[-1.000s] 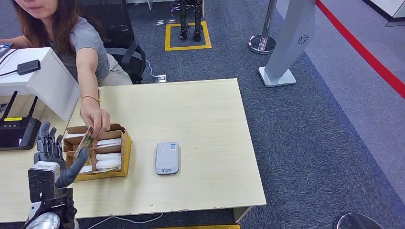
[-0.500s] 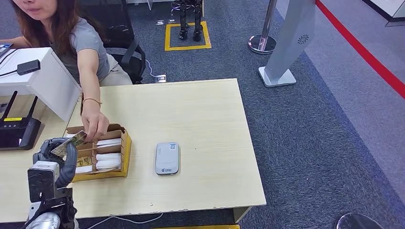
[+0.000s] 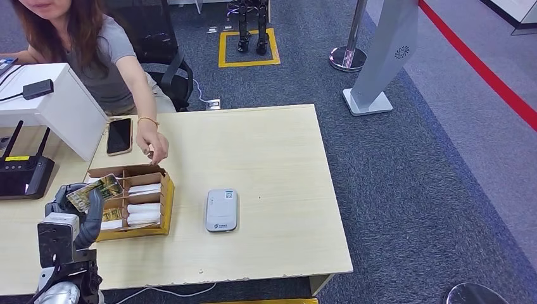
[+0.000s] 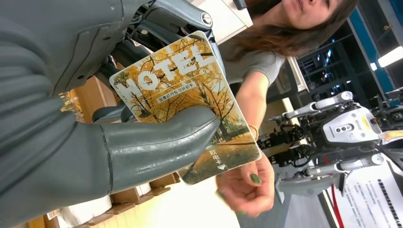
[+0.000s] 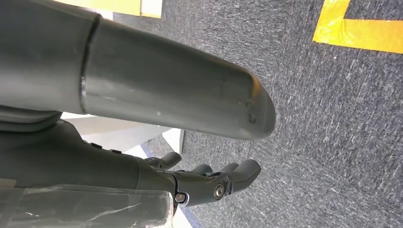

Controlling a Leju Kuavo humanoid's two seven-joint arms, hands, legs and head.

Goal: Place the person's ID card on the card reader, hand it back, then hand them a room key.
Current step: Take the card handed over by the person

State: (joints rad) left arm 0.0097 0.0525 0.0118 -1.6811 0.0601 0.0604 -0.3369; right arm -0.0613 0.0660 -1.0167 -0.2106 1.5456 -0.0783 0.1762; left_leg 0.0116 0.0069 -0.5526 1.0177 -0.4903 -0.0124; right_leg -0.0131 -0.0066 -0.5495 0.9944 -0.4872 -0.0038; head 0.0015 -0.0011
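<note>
My left hand [image 3: 77, 208] stands at the table's near left, just left of the cardboard box [image 3: 167, 204]. It holds a card [image 3: 95, 189] printed with yellow trees and the word HOTEL. In the left wrist view the thumb [image 4: 157, 142] presses the card [image 4: 190, 85] against the fingers behind it. The person's hand [image 3: 155, 147] hovers over the table beyond the box, apart from the card. The grey-white card reader [image 3: 221, 209] lies flat right of the box with nothing on it. My right hand [image 5: 119, 171] hangs over the carpet, fingers loosely apart, holding nothing.
The box holds several white cards in slots. A black phone [image 3: 120, 135] lies behind the box. A black router [image 3: 22, 174] and a white block [image 3: 60, 111] stand at the left. The person sits at the far left side of the table [image 3: 278, 164].
The person let go of the card and drew the hand back from the box. My left hand closed its fingers on the card. The phone has come into view.
</note>
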